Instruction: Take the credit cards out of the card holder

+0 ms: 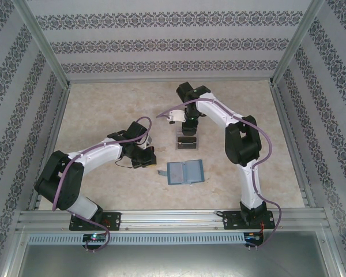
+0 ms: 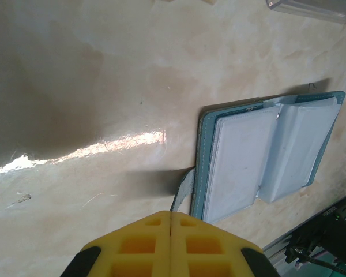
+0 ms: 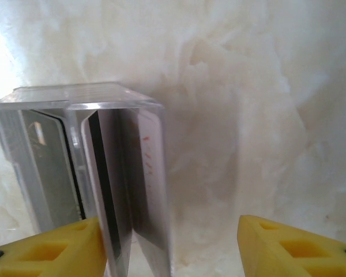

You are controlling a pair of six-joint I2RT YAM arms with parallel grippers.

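The card holder (image 1: 184,172) lies open on the table, teal outside and blue-grey inside (image 2: 265,156), pockets facing up. Its small grey tab (image 2: 184,186) sticks out toward my left gripper (image 2: 171,214), which is shut; the tab's end lies below the fingertips, not pinched. My right gripper (image 3: 173,242) is open, hanging over a clear plastic tray (image 3: 75,95). Two credit cards stand on edge in the tray: one with a black band (image 3: 99,190) and a whitish-pink one (image 3: 150,173) leaning beside it, close to my right gripper's left fingertip (image 3: 52,248) and not gripped.
The clear tray (image 1: 195,148) sits just behind the card holder, mid-table. Patterned walls and metal posts close in the back and both sides. A metal rail (image 1: 173,216) runs along the near edge by the arm bases.
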